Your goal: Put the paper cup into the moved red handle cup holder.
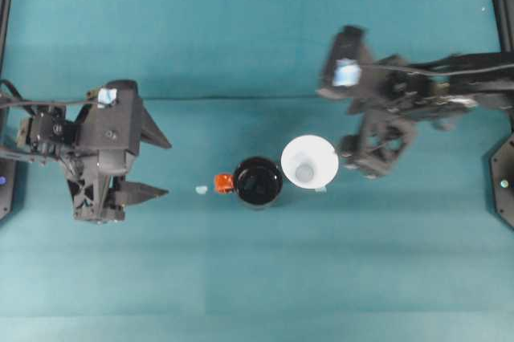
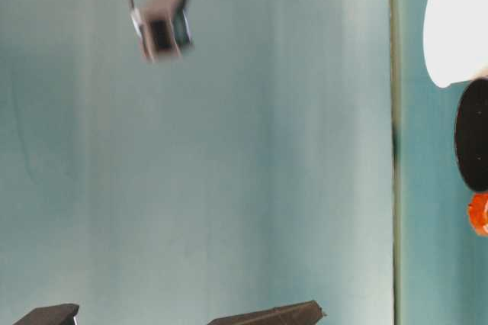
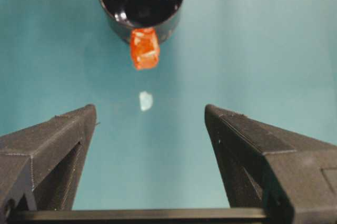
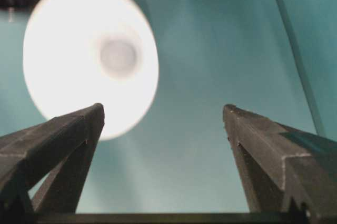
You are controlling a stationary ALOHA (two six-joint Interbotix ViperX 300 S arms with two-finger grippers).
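1. At the middle of the teal table (image 1: 257,278), the paper cup (image 1: 310,163) stands upright with its mouth open to the overhead camera, a small greyish base visible at the bottom.
2. Just to its left stands the red handle cup holder (image 1: 257,182), a glossy black round vessel, its rim touching or almost touching the cup's; the overhead view does not settle which.
3. The holder's red-orange handle (image 1: 223,184) sticks out from its left side, toward the left arm.
4. A small pale scrap (image 1: 201,189) lies on the table just left of the handle, apart from it.
5. The left gripper (image 1: 157,167) sits well to the left of the holder, its two dark fingers spread wide and holding nothing; in the left wrist view the holder and scrap lie ahead of the gap between them.
6. The right gripper (image 4: 163,116) is just to the right of the paper cup, jaws spread wide and empty; in the right wrist view the cup's bright rim lies beyond the left-hand finger (image 4: 63,140), reaching partly into the gap between the two.
7. In the table-level view, the cup's white wall (image 2: 454,27) rises beside the holder's black side (image 2: 474,146).
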